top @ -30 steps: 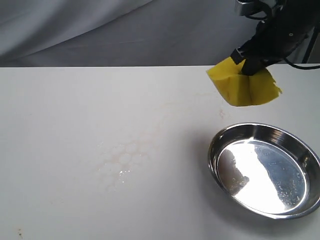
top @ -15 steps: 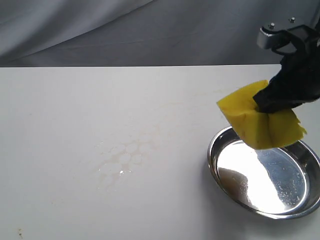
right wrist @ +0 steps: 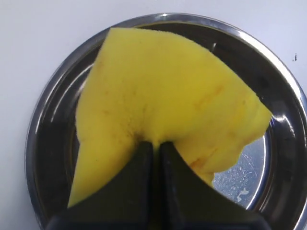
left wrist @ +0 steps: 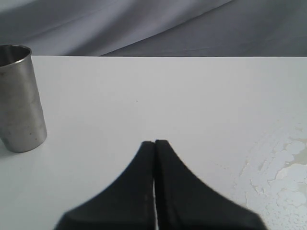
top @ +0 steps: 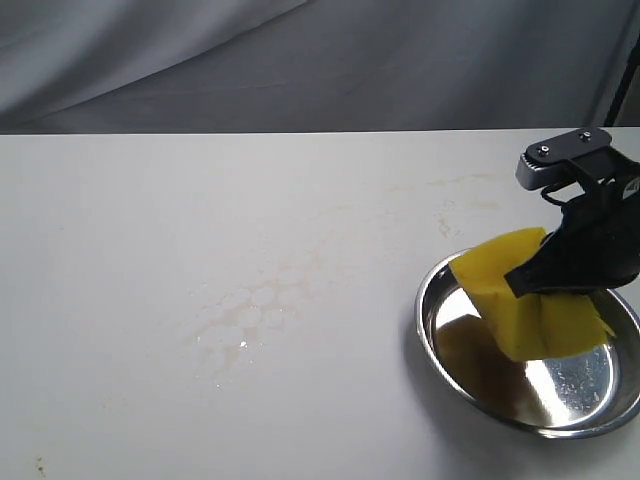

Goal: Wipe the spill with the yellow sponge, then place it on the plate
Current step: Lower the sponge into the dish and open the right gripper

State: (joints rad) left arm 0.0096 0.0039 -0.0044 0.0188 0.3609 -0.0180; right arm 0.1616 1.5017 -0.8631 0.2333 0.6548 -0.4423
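Tightly between the right fingers (right wrist: 132,191), yellow sponge (right wrist: 163,96), over the plate (right wrist: 192,20).

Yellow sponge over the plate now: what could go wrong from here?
1. The thin yellow sponge is pinched folded in the shut right gripper. One corner reaches the round steel plate's rim, so on release it may spring open and hang over the edge.
2. A pale wet film lies on the white table; the wipe may be incomplete.
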